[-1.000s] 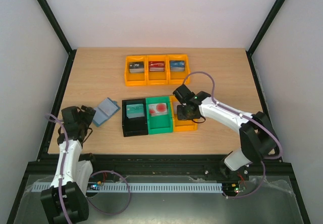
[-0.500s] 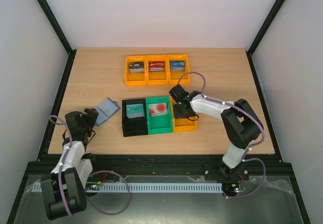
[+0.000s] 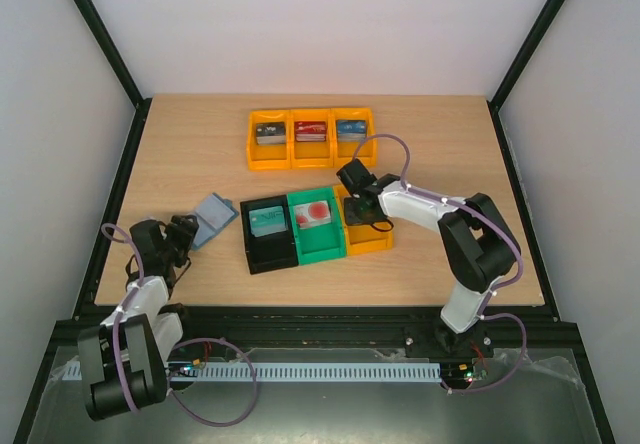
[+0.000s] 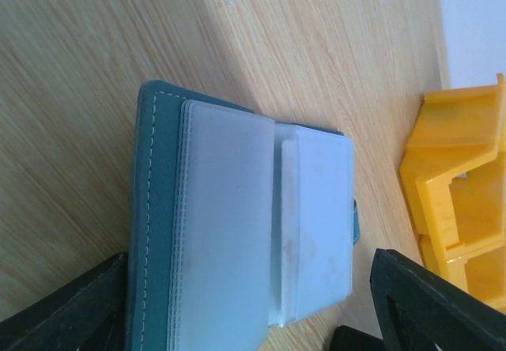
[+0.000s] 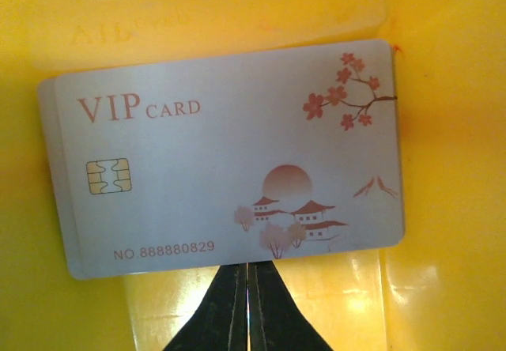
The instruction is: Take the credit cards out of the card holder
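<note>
- Left claw hangs spread, aimed at the wallet, which lies open on the table near its left edge (no card shows in the clear sleeves).
- Right claw, pressed together and empty, sits in the orange bin at the edge of a VIP card lying flat.
- Best, I judge: check every sleeve, then lift the right claw straight up, clear of the bin walls.
- Bare table lies beyond the wallet; the black bin stands near on its right.
</note>
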